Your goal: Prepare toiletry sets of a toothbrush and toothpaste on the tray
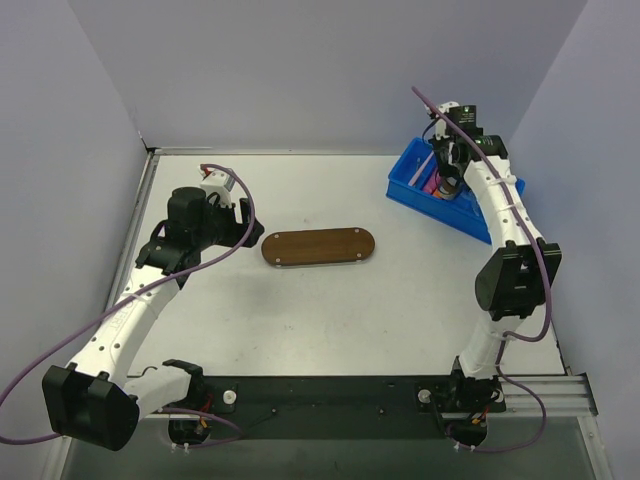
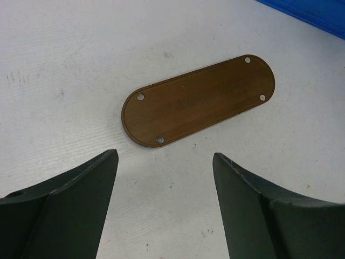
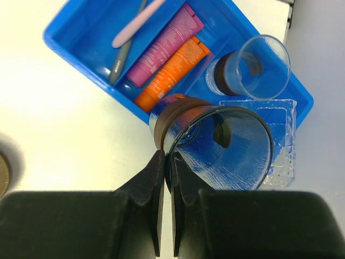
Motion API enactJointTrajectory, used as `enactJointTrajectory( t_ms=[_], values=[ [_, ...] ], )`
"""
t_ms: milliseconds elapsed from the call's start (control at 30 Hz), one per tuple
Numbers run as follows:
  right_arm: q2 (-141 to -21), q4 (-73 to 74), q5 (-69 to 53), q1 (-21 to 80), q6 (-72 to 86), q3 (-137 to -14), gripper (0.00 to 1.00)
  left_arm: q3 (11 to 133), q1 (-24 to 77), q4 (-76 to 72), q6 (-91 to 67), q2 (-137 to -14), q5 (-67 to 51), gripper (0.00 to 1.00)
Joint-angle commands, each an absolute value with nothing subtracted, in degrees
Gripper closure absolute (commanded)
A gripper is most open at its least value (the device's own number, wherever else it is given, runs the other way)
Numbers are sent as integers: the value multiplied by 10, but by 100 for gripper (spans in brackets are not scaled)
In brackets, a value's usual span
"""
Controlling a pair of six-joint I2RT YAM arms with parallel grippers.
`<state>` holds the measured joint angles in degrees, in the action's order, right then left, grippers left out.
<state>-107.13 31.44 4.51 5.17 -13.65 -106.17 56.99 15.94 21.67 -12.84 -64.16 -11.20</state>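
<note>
l jaws spread nr tray (image 2: pixel 198 101); r-wrist cam alone shows r jaws pinching cup (image 3: pixel 232 145)

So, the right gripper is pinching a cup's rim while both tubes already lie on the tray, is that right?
Not quite: the orange tube and magenta tube lie in the bin, not on the tray, which is bare. The right wrist view shows it; the right gripper does pinch the cup by its rim.

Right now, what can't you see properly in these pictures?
Toothbrush: far end cut off by the right wrist view's top edge.
Orange toothpaste: near end partly behind the gripped cup.
Blue bin: contents mostly covered by the right arm in the top view.
</note>
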Motion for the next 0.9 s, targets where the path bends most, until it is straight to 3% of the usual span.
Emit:
enactJointTrajectory(
  t_ms=[0, 433, 867],
  values=[
    [-1005, 300, 62, 78, -160, -1063, 100, 581, 162, 206, -124, -626, -119, 18],
    [-943, 234, -26, 159, -172, -942, 100, 580, 161, 206, -127, -622, -121, 18],
    [-939, 159, -11, 298, -244, -861, 100, 580, 162, 207, -127, -626, -118, 18]
  ],
)
